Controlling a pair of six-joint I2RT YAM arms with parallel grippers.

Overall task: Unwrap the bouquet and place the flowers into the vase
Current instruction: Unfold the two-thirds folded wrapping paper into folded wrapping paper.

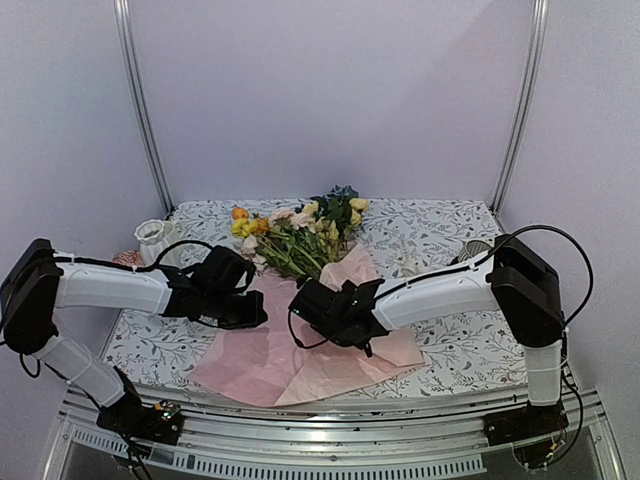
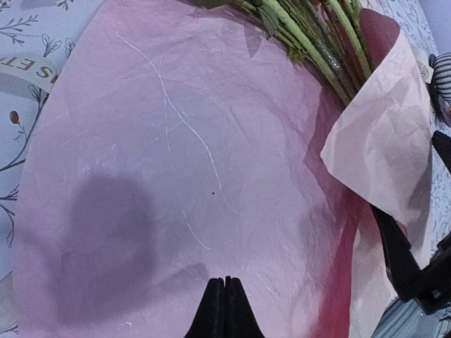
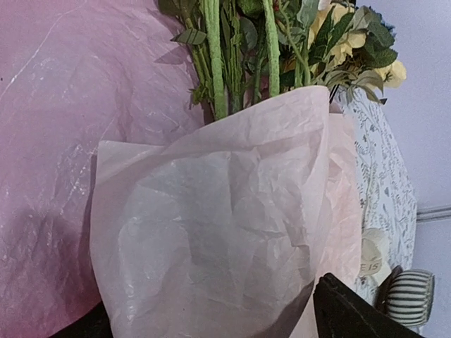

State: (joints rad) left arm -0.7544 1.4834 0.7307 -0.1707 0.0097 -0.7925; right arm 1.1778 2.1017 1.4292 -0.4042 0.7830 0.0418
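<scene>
**Wrapping half open, no flower in the vase yet**

The cream ribbon [image 2: 28,67] lies loose on the leaf-patterned surface [image 1: 440,235], at the upper left of the left wrist view. The pale pink crinkled wrapping paper [image 1: 265,355] is spread flat in the lower middle of the top view. One flap [image 3: 225,232] remains folded up over the lower stems.

The long green-stemmed artificial flowers [image 1: 300,232] lie on the paper, with their blooms toward the upper centre. The tall white ridged ceramic vase [image 1: 153,240] stands at the left edge, apart from them, and no stems show in it.

The left pincer [image 2: 225,299] is closed on nothing, just above the flat paper. The right pincer [image 1: 300,310] stands wide, with a finger on either side of the flap.

What is left, by my reading: turn back that flap, lift the stems and set them in the vase.
</scene>
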